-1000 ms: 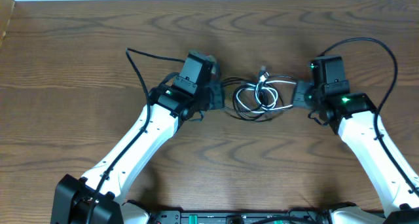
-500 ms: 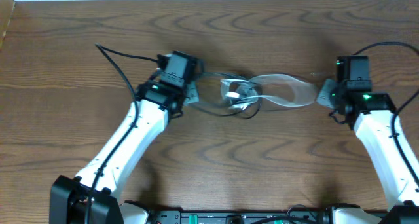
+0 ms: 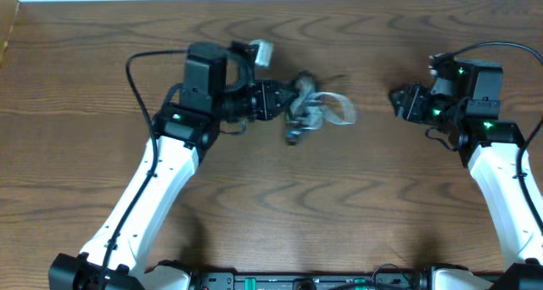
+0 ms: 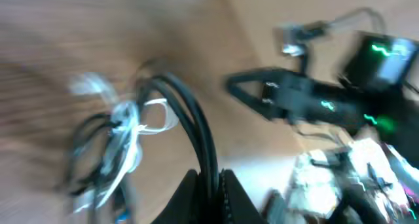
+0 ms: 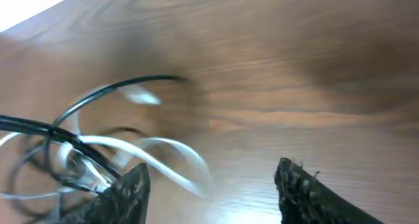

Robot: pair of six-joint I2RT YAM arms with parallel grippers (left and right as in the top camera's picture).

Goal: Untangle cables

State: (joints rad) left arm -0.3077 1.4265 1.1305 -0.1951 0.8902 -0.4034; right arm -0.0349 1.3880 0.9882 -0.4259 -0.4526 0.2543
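From above, the cables (image 3: 316, 110) sit bunched near the middle of the worktop (image 3: 280, 205), pinched at one side by the left jaws. The right jaws hang well apart from them. The left wrist view is blurred, but black cords run down into its closed jaws. The right wrist view shows jaws spread and empty, with the tangle just ahead. It looks like the pulling-apart step; next, the right arm needs to take hold of a loose loop.

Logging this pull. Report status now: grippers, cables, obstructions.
Status: left gripper shut on the cables; right gripper open, holding nothing. Cables in one blurred tangle at the left fingertips. No obstruction seen between the arms.
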